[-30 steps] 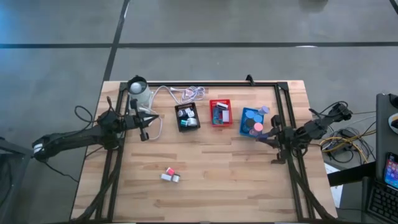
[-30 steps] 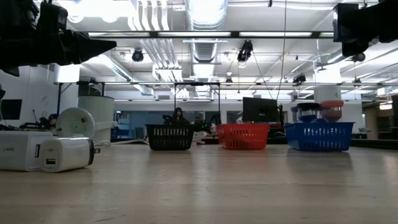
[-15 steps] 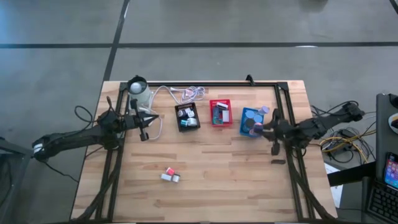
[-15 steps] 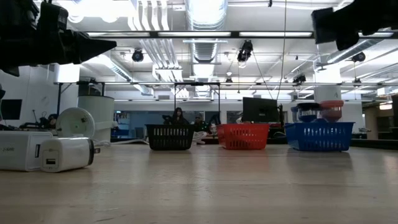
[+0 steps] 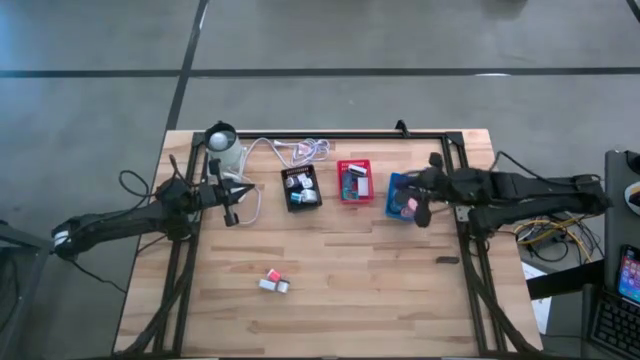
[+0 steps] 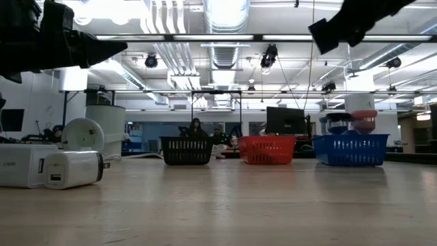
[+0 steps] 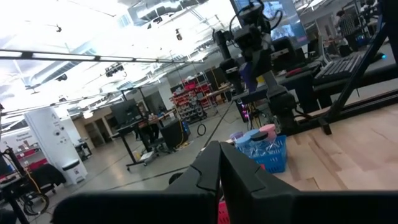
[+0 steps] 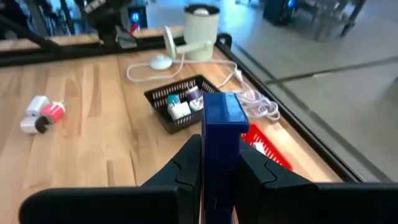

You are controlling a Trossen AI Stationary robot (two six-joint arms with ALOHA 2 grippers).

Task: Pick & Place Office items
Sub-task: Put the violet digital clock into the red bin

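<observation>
One blue block (image 8: 222,134) sits pinched upright between my right gripper's (image 5: 421,207) fingers (image 8: 186,163), which are closed against its two sides; from above, that gripper hangs over the blue tray (image 5: 393,194), where round rolls (image 6: 364,120) are heaped above the rim. I see the remaining office items split up: some in the black tray (image 5: 301,187), some in the red tray (image 5: 354,181), and three loose on the open wood toward the near edge, two white blocks (image 5: 272,285) with a pink-red piece (image 5: 272,273) just beside them. My left gripper (image 5: 232,206) has its fingers pressed together on nothing and hovers beside the black tray, on the side away from the red one. Behind that tray a white coiled cable (image 5: 303,151) lies near the table's (image 5: 350,300) far edge.
</observation>
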